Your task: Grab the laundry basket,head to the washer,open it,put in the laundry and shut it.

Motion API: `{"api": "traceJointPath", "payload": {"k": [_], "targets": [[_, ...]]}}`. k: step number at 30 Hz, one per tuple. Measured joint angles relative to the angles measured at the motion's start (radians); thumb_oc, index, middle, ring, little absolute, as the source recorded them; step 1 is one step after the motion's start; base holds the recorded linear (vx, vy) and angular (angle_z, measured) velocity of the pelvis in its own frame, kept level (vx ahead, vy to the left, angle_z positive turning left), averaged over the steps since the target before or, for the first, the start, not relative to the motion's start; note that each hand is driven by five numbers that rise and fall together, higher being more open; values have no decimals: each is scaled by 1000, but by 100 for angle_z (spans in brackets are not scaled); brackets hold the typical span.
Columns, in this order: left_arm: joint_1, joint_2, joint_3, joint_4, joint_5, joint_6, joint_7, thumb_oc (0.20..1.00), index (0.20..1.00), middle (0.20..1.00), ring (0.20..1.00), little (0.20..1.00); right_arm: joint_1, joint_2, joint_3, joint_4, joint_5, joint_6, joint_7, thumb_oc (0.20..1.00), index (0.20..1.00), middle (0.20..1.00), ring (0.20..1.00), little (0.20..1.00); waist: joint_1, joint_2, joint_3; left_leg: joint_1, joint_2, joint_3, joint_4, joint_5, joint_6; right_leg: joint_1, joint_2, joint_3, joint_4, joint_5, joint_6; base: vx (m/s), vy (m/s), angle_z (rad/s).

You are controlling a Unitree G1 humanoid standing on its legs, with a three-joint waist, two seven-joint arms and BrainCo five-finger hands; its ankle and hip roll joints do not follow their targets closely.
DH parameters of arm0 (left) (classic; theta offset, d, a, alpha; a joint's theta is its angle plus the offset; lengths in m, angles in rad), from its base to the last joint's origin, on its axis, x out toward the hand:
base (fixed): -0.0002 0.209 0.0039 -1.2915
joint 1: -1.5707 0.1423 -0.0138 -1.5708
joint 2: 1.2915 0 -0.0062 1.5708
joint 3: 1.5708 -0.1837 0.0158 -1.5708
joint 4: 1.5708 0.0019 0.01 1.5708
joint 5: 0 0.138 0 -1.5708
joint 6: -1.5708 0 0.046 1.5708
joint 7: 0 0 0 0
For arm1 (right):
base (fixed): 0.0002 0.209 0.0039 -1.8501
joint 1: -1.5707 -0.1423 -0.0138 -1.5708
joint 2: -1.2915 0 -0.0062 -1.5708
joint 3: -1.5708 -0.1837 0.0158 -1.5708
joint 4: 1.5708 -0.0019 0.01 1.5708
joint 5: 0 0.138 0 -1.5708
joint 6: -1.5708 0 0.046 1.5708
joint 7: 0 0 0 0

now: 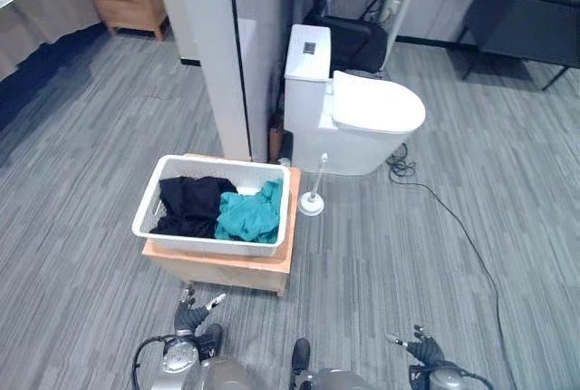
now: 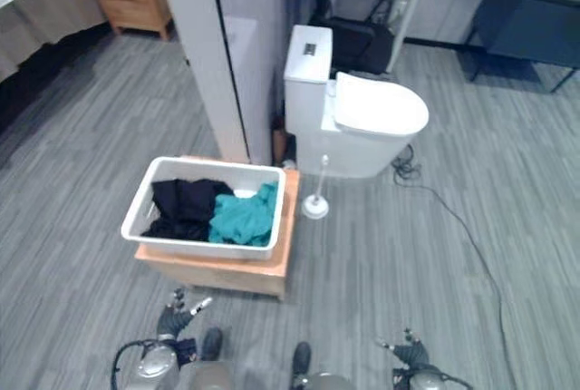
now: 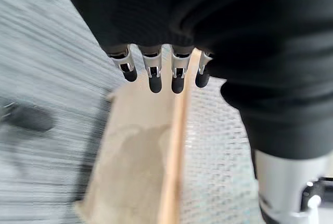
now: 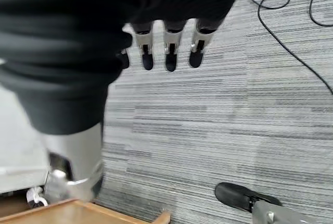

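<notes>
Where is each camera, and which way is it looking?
Left eye view: on the head, looking down at the laundry basket on its wooden stand; both hands low.
Right eye view: beside it, same scene, toilet beyond.
Left wrist view: along the left hand, open, over the stand.
Right wrist view: along the right hand, open, over carpet.
Shared: both eye views show the basket.

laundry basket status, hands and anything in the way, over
Left hand and right hand open, low, holding nothing. Laundry basket untouched on wooden stand, black clothes and teal cloth inside. Toilet brush beside stand, toilet behind.
</notes>
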Motion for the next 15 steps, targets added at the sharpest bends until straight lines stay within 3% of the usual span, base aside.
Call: {"api": "traceJointPath", "payload": {"k": [2, 7, 12, 15], "targets": [[52, 2, 28, -23, 0, 21, -2, 1000, 1000, 1000, 1000, 1000, 8, -11, -20, -111, -13, 20, -10, 1000, 1000, 1000, 1000, 1000, 0, -1, 1, 43, -36, 52, -45, -6, 3, -22, -48, 36, 50, -32, 41, 55, 200, -35], [229, 13, 65, -214, -99, 62, -24, 1000, 1000, 1000, 1000, 1000, -23, -30, -134, -339, -10, 42, -44, 1000, 1000, 1000, 1000, 1000, 15, 28, 5, 43, -136, 100, -41, -37, 65, -59, -156, 70, 92, -57, 116, 9, 108, -22], [492, 113, 126, -655, -77, 70, -59, 1000, 1000, 1000, 1000, 1000, 21, -44, -337, -518, -11, 28, -165, 1000, 1000, 1000, 1000, 1000, 50, 48, 10, 36, -165, 97, -42, -45, 83, -55, -183, 66, 62, -49, 139, -1, 9, 4], [508, 122, 234, -739, -57, 63, -58, 1000, 1000, 1000, 1000, 1000, 53, -84, -405, -568, -34, 23, -235, 1000, 1000, 1000, 1000, 1000, 63, 62, 11, 20, -165, 88, -36, -45, 83, -56, -182, 54, 57, -43, 140, -54, -9, 8]]}}
